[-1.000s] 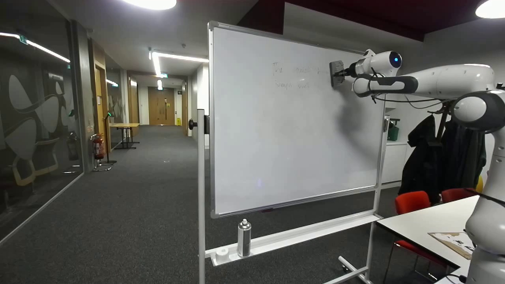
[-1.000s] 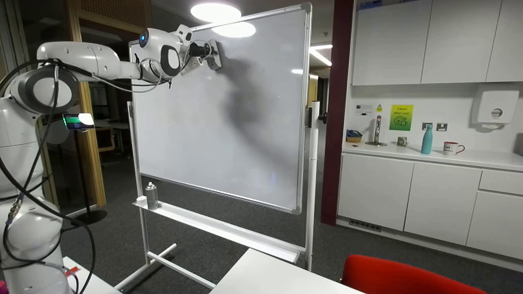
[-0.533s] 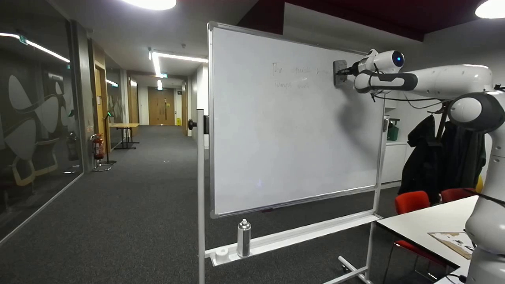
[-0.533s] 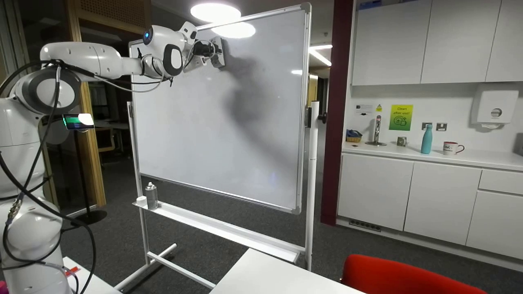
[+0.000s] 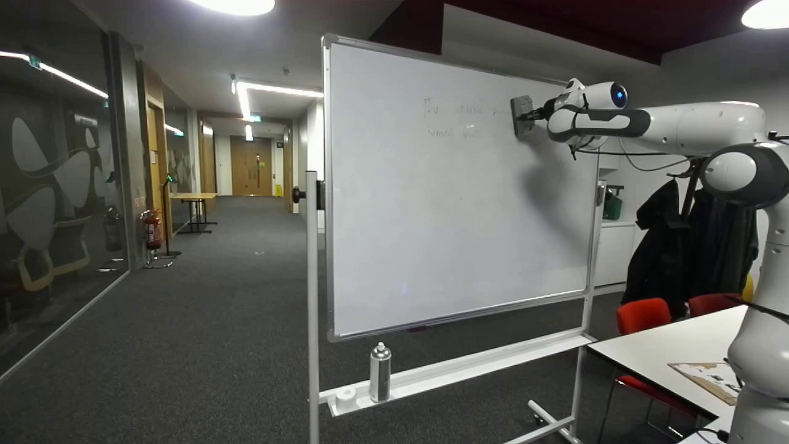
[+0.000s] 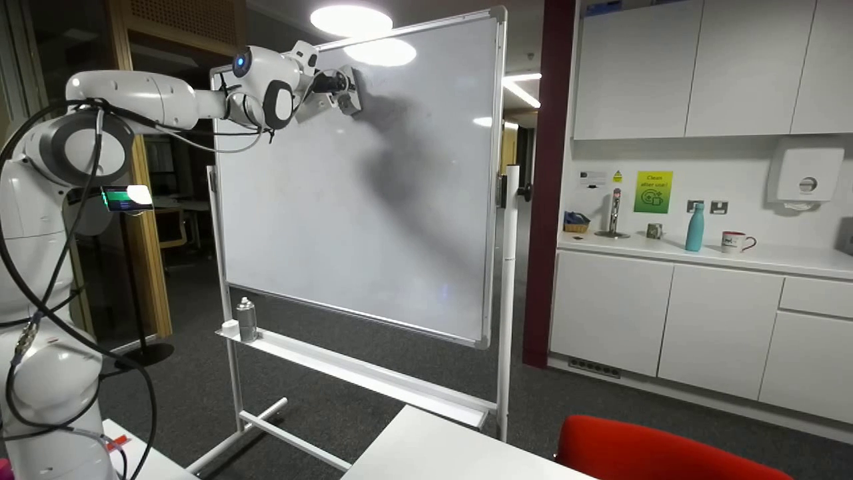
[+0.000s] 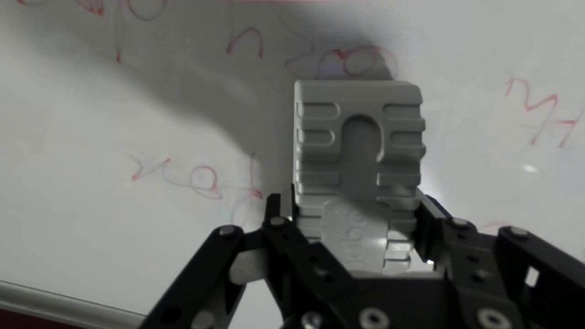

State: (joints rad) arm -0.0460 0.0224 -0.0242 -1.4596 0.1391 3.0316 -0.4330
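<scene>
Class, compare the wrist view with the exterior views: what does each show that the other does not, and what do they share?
Only the wrist view: the moulded lettering on the back of the grey eraser, and the clear red colour of the handwriting.

Only the exterior views, both of them: the white robot arm, a silver can standing on the tray below the board, and a red chair.

Shared: the whiteboard, the gripper and the eraser it holds. The handwriting also shows faintly in an exterior view.
</scene>
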